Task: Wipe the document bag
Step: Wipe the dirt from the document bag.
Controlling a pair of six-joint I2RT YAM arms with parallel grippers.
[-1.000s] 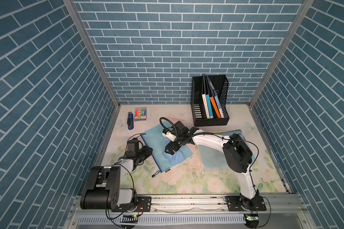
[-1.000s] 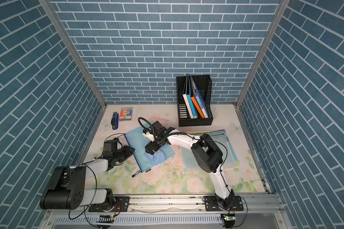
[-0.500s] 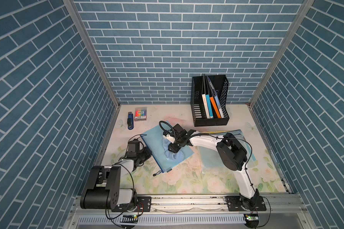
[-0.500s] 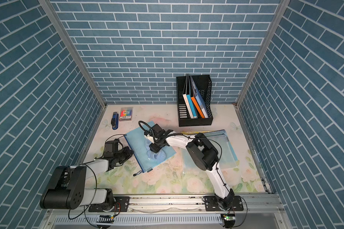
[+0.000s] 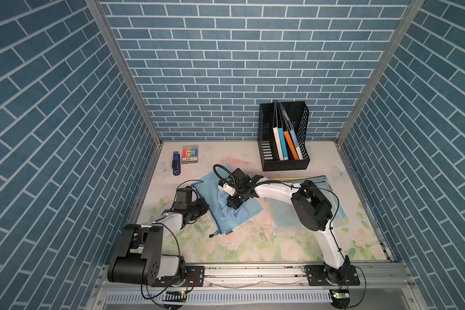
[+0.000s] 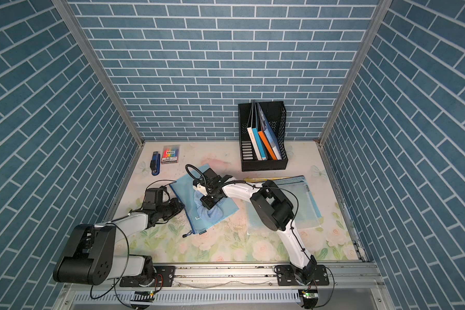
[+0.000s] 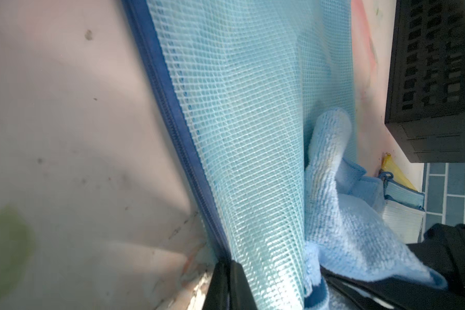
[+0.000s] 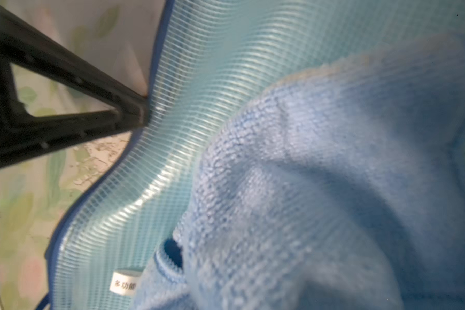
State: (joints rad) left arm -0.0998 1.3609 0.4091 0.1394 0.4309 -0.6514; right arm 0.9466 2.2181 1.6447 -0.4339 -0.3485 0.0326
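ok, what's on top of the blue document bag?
A light-blue cloth, with the right gripper down on it. The document bag surface beneath the cloth is hidden.

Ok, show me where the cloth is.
In both top views the blue cloth lies bunched on the document bag, left of centre, under the right gripper.

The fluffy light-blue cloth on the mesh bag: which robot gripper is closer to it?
Right. The right gripper sits directly on the fluffy light-blue cloth; the left gripper is beside it, pinching the zip edge of the blue mesh document bag.
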